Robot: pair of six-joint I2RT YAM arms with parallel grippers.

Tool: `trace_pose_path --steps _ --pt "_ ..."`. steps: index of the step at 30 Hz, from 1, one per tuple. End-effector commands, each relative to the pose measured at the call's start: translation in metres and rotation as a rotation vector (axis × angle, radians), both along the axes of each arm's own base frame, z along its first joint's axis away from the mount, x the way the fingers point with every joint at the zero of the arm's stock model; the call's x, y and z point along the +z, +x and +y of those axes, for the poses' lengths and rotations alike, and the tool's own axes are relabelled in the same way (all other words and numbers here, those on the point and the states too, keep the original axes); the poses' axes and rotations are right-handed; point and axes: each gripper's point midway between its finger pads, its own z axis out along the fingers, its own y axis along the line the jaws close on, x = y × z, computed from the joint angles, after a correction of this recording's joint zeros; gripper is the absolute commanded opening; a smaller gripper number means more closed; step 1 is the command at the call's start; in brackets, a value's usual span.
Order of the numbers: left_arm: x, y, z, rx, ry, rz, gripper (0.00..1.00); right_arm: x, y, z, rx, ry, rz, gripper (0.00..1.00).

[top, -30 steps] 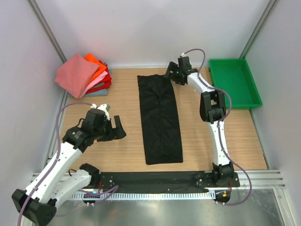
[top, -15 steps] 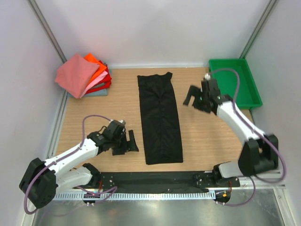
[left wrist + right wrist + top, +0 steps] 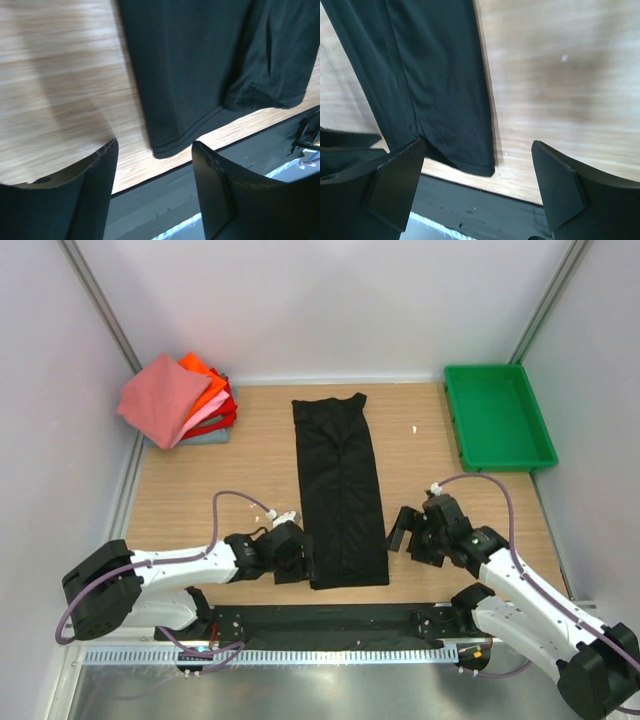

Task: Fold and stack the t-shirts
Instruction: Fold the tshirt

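The black t-shirt lies flat on the wooden table, folded into a long narrow strip running front to back. My left gripper is open and empty, just left of the shirt's near left corner. My right gripper is open and empty, just right of the shirt's near right corner. A stack of folded t-shirts in salmon-pink, orange, red and pale pink lies at the back left corner.
A green plastic tray stands at the back right. A small white speck lies on the table near it. A black strip and a metal rail run along the table's near edge.
Both arms have swung from farther back down to the near end of the black shirt, one on each side. The shirt has not moved.
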Motion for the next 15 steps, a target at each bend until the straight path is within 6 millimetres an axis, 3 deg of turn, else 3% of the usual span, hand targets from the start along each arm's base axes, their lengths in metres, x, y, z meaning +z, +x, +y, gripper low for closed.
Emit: trace_pose_path --steps 1,8,15 --pt "-0.007 0.000 -0.005 0.061 0.017 -0.014 0.61 -0.014 -0.020 0.012 -0.018 0.046 0.055 0.92" --pt "-0.011 -0.011 -0.010 0.048 0.023 -0.004 0.50 -0.034 -0.047 0.022 0.015 0.013 0.091 0.91" --pt "-0.014 -0.013 -0.010 0.045 0.037 -0.005 0.40 -0.046 -0.052 0.025 0.019 0.014 0.106 0.83"
